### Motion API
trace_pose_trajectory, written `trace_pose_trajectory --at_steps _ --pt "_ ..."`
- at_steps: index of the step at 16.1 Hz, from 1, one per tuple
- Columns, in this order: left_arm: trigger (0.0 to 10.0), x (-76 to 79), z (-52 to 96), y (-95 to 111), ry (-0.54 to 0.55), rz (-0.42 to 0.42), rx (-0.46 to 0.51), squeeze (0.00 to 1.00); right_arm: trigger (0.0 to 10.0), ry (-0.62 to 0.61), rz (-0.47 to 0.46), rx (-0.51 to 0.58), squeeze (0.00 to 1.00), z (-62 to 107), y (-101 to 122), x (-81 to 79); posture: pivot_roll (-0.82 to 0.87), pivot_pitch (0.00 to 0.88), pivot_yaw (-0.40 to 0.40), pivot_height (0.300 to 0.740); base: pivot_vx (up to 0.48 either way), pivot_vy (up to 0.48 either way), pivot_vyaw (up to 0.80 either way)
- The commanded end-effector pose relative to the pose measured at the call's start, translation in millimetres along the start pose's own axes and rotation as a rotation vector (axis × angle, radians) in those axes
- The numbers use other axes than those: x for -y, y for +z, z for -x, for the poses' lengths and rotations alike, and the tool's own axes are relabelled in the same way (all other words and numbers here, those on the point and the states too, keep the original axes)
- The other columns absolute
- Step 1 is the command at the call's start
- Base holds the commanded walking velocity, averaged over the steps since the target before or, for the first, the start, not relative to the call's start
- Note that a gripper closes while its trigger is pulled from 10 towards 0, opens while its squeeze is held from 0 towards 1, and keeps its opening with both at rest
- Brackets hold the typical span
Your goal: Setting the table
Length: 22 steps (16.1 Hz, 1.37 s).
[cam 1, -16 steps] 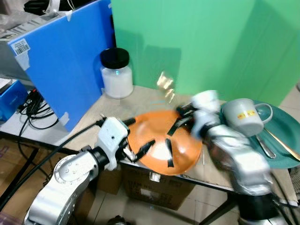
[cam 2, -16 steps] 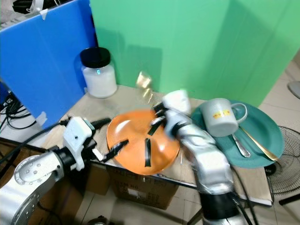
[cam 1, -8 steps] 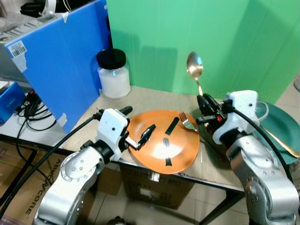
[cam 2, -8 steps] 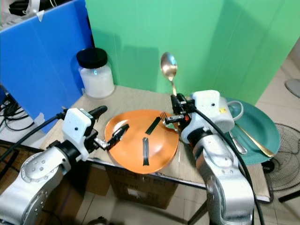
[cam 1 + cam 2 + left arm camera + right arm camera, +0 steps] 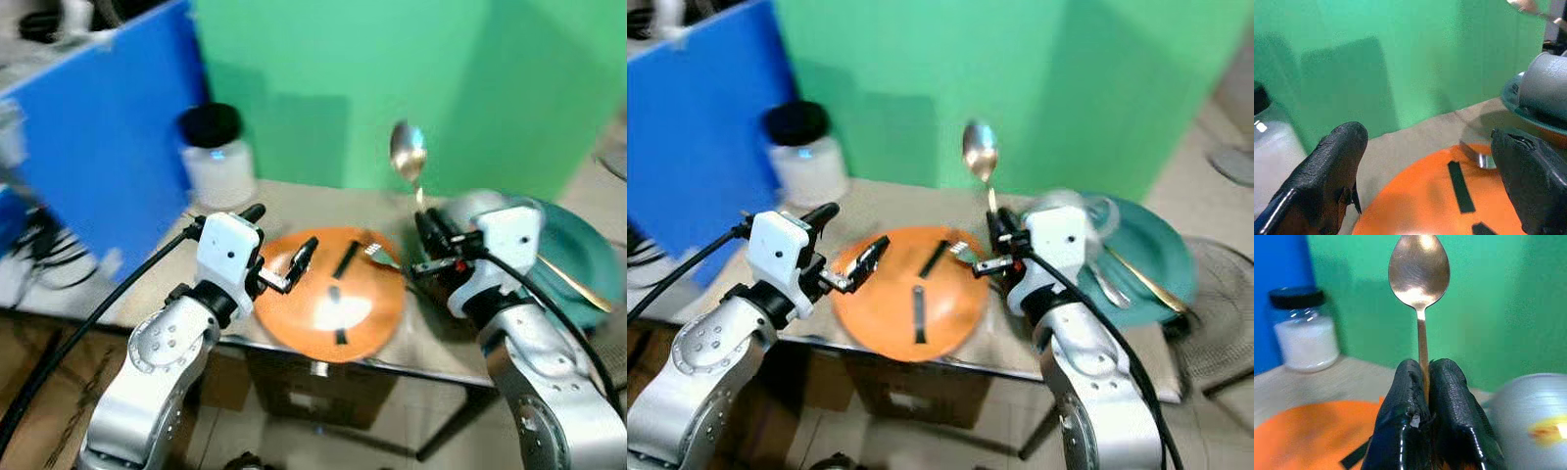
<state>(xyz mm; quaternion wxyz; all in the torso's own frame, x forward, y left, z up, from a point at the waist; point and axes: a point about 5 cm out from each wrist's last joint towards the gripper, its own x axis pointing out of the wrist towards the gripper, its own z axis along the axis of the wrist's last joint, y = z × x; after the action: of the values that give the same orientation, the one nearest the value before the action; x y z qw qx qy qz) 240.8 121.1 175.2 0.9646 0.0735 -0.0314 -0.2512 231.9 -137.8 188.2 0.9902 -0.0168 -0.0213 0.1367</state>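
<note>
The right gripper (image 5: 1422, 382) pinches the handle of a shiny metal spoon (image 5: 1419, 274), held upright over the table beside the round orange plate (image 5: 333, 308). The left gripper (image 5: 1425, 161) hovers at the plate's near-left edge, fingers spread.

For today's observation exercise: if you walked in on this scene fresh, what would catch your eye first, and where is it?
First, the gold spoon, held upright with its bowl on top, pinched by the handle in the right gripper in front of the green backdrop. Next, the orange plate at the table's front edge, marked with black strips, a fork's tines resting on its far side. The left gripper is open at the plate's left rim.
</note>
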Motion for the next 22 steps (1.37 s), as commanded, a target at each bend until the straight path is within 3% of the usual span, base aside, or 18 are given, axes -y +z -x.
trace_pose_trajectory --at_steps 1,5,16,22 --pt "10.0 -6.0 -1.0 2 0.042 -0.021 0.007 0.00 10.0 0.004 0.035 0.056 0.00 0.6 9 -2.0 0.11 0.000 0.022 0.740 0.000 0.000 -0.80" --pt "10.0 -9.0 -1.9 6 0.050 -0.023 0.017 0.00 10.0 -0.010 0.013 0.079 0.00 -0.8 12 -0.2 0.12 0.000 0.017 0.740 0.000 0.000 -0.80" --pt "10.0 -20.8 -1.7 4 0.189 -0.019 -0.006 0.00 10.0 -0.175 0.035 0.043 0.00 -7.5 7 17.1 0.12 0.000 0.011 0.740 0.000 0.000 -0.22" --pt "10.0 -25.5 -2.4 18 0.221 -0.003 0.062 0.00 10.0 -0.196 0.008 0.104 0.00 -6.1 16 17.9 0.12 0.000 0.009 0.740 0.000 0.000 -0.80"
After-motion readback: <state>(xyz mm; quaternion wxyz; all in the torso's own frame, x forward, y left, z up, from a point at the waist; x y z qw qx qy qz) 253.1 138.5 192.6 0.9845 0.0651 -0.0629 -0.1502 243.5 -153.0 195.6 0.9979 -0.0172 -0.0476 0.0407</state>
